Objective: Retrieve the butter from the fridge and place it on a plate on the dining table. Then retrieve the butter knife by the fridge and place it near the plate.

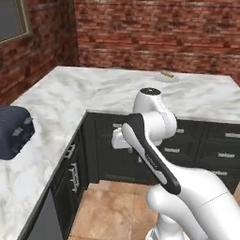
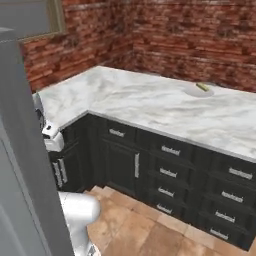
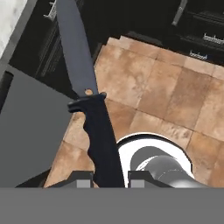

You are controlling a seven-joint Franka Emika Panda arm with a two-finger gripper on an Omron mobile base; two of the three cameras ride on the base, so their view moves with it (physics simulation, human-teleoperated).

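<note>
My gripper (image 3: 108, 177) is shut on the dark handle of the butter knife (image 3: 78, 61). Its blackish blade runs away from the fingers, above the tiled floor (image 3: 157, 92). Far off, the pale round plate (image 1: 159, 77) (image 2: 192, 90) lies on a marble slab (image 1: 93, 91), and the small yellow butter (image 1: 167, 74) (image 2: 202, 87) rests on it. Whether that slab is the dining table I cannot tell. The flat grey side of the fridge (image 2: 20, 175) (image 3: 30, 131) stands close on the left.
Dark cabinets with drawers (image 2: 170, 170) run under the L-shaped marble top. A dark toaster (image 1: 14, 131) sits on its left arm. Brick walls (image 1: 154, 33) close the back. Open tiled floor (image 2: 150, 230) lies in front of the cabinets.
</note>
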